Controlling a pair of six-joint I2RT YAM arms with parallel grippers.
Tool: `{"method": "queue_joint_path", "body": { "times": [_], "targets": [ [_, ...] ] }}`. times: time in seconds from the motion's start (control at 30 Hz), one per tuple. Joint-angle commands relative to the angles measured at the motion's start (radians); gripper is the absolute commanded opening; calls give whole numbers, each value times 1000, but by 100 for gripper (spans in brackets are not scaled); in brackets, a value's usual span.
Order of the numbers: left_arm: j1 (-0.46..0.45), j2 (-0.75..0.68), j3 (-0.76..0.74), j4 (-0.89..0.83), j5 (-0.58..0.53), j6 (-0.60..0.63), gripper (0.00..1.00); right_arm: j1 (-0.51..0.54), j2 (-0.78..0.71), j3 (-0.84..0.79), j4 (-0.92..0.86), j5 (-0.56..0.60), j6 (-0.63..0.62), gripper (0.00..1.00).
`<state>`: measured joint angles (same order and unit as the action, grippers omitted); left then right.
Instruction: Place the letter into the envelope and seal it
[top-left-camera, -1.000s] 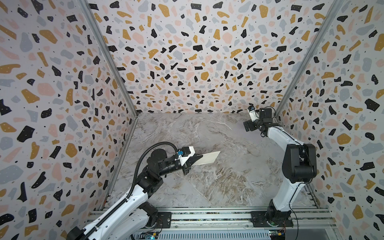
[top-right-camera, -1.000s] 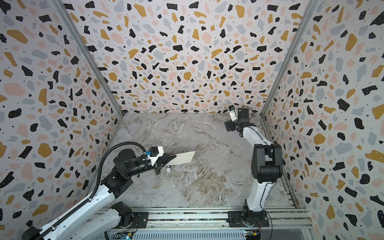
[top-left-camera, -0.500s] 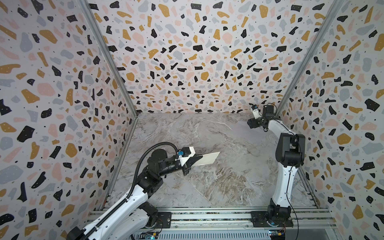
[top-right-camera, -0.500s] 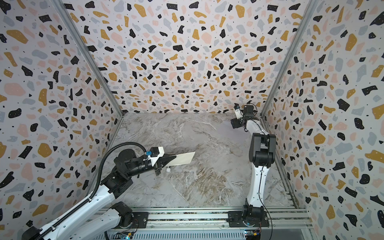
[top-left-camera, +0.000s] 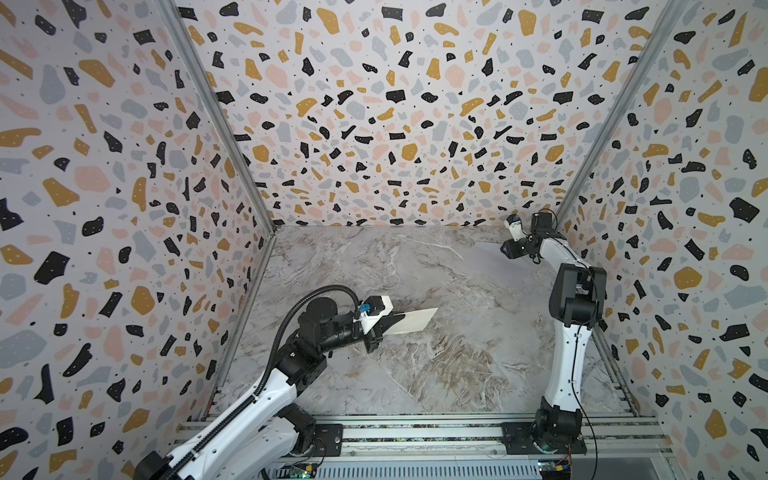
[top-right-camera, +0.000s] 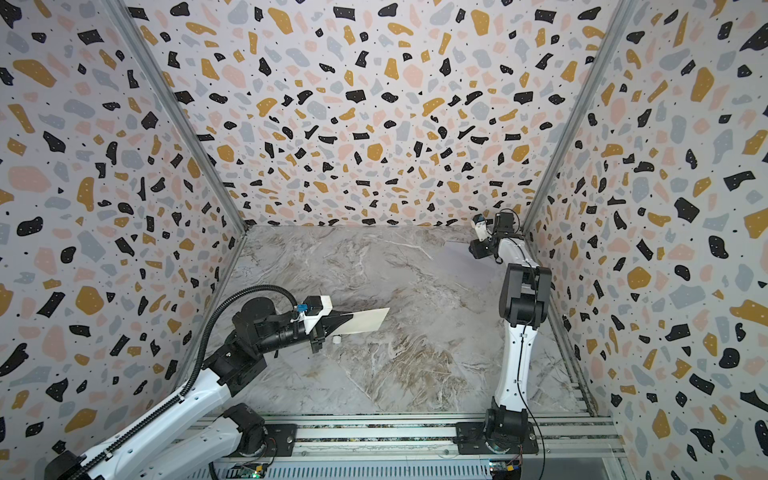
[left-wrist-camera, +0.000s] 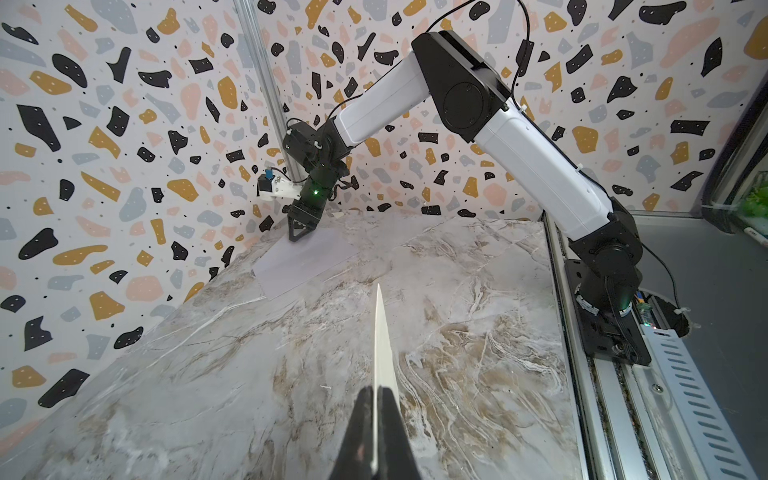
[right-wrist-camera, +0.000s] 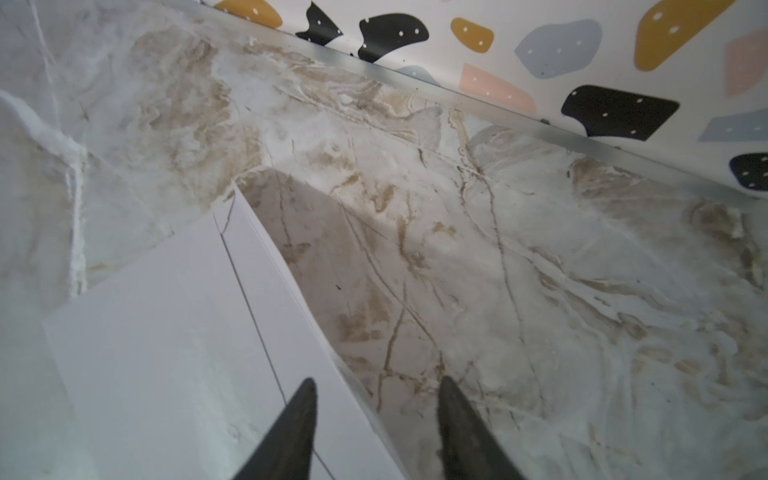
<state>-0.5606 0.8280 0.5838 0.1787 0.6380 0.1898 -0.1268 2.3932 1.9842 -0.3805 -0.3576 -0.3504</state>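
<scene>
L pincer (top-left-camera: 388, 323) clamped on letter (top-left-camera: 415, 320), held clear of desk (top-left-camera: 436, 374), lower centre in a top view. R pincer (right-wrist-camera: 378, 384): jaws stood apart astride envelope (top-left-camera: 482, 259) edge, upper right. Rec.: nip top layer only.

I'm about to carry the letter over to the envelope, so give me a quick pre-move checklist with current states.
1. left gripper shut on letter, clear of table: ok.
2. envelope lying in far right corner: ok.
3. right gripper over envelope's edge: ok.
4. right gripper closed on envelope: not ok, jaws apart.
5. envelope mouth open for insertion: cannot tell.
</scene>
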Motion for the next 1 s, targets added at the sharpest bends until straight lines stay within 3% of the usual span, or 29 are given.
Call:
{"method": "queue_joint_path", "body": {
  "times": [0.0, 0.13, 0.27, 0.5, 0.73, 0.97],
  "targets": [
    [5, 2, 28, 16, -8, 8, 0, -13, -5, 30, -35, -68, 24, 33],
    [4, 1, 29, 17, -8, 2, 0, -15, -1, 27, -42, -95, 40, 13],
    [5, -3, 30, 18, -4, -7, 0, -14, -18, 24, -48, -144, 85, 0],
    [5, -35, 16, 58, -27, -59, 0, -14, -134, -102, 25, -268, 282, 0],
    [3, -91, -34, 203, -83, -165, 0, -6, -417, -510, 311, -323, 578, 0],
    [4, -97, -3, 192, -220, -307, 0, 70, -712, -912, 498, -291, 754, 0]
  ]
}}
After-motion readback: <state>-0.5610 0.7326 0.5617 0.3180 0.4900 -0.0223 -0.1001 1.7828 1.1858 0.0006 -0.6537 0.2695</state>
